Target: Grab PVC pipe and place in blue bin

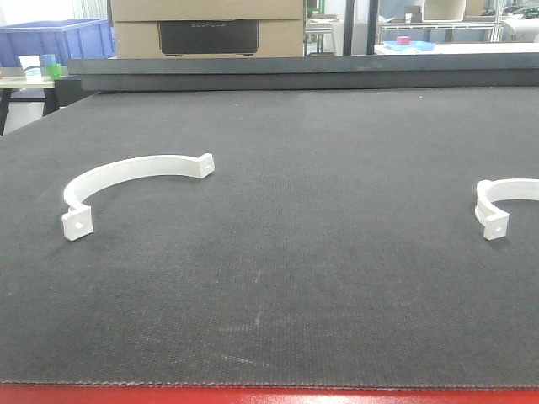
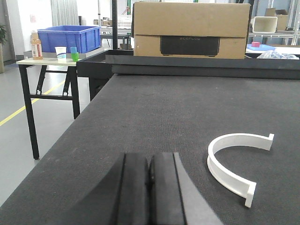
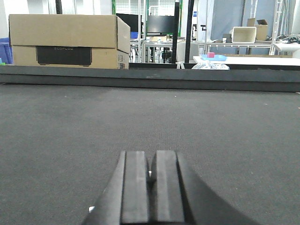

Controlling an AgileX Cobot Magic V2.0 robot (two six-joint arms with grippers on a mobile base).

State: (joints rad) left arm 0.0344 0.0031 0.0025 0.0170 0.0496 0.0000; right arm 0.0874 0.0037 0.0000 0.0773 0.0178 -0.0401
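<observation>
— Left fingers (image 2: 137, 187): released or clenched?
— Clenched. Black pads pressed flat together, only a thin seam between, nothing gripped. Low over the dark grey worktop (image 2: 154, 112).
— And the right fingers (image 3: 136, 187)?
— Clenched too, holding nothing. Tiny pale glint at the top of the seam, too small to name. Small white speck (image 3: 91, 208) just left of them at the bottom edge, impossible to say what.
— Whereabouts of the PVC?
— Left PVC half-ring (image 2: 236, 139) lying flat on the worktop, ahead and to the right of the left fingers, clearly apart from them. White, open side turned to the right, a drilled tab at each end. Right PVC half-ring (image 1: 514, 188) at the right border of the front view, cut off by the frame and well apart from the first. No telling its place relative to the right fingers. Neither piece touched.
— Blue bin?
— Blue bin (image 2: 70, 38) far ahead and to the left of the left fingers, off the worktop, on a side table (image 2: 47, 61) next to some cups (image 2: 61, 52). Cardboard box (image 2: 192, 30) ahead and a little to the right of the left fingers, ahead and to the left of the right fingers, past the worktop's raised far edge.
</observation>
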